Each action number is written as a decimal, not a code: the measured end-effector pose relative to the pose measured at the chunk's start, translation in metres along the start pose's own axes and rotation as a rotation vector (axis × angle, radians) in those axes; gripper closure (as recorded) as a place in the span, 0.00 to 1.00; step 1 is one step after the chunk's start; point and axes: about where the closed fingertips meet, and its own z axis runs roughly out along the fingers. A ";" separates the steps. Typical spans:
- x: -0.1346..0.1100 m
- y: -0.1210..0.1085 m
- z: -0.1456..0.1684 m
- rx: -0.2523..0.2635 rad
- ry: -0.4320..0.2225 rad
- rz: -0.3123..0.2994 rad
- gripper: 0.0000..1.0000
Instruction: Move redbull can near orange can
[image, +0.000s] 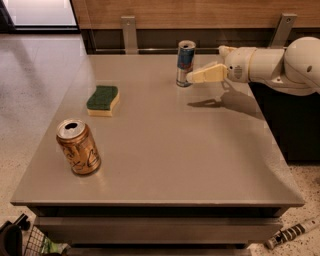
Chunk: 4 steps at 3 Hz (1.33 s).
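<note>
One upright redbull can (185, 63) sits just beside the gripper (196, 77), sponge (103, 99) side; grip state open; orange can (78, 147) well apart.

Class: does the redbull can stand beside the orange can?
No: the redbull can stands far back with the gripper beside it; the orange can sits front left.

readable text: none | slim blue-and-silver metal can (185, 63): red mark, lettering illegible | stout orange-brown metal can (78, 147): dark scribbles, unreadable | cream gripper (192, 78): just right of the slim can
</note>
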 end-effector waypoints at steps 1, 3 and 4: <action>0.003 -0.006 0.016 -0.011 -0.046 0.020 0.00; -0.003 -0.006 0.046 -0.061 -0.129 0.029 0.00; -0.005 -0.004 0.057 -0.077 -0.142 0.017 0.17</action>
